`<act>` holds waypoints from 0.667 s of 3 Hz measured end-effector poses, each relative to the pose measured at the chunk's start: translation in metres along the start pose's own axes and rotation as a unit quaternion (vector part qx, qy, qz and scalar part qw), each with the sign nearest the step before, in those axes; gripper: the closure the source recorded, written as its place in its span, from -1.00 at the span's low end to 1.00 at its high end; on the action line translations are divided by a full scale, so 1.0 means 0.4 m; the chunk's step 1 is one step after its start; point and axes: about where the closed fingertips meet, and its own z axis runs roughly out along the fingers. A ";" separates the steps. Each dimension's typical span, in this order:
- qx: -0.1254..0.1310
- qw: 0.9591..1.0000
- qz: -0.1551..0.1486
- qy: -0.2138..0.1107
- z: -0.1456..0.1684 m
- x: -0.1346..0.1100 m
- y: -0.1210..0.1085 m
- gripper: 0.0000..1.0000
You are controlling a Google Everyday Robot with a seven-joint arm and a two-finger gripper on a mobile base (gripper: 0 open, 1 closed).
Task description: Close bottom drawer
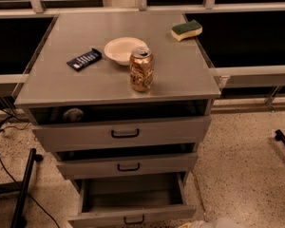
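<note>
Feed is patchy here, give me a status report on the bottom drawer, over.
Gripper low at the view's bottom edge, just right of the bottom drawer. Drawer pulled well out, not closed. Nothing visible inside it or in its path.

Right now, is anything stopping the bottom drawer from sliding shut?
Nothing visible is. The bottom drawer is pulled out, and nothing shows inside it. The gripper is at the picture's bottom edge, beside the drawer's front right corner, with nothing between them.
</note>
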 end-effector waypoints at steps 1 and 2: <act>0.001 1.000 -0.001 0.000 -0.004 -0.002 -0.004 1.00; 0.000 1.000 0.005 -0.005 0.022 0.013 -0.014 1.00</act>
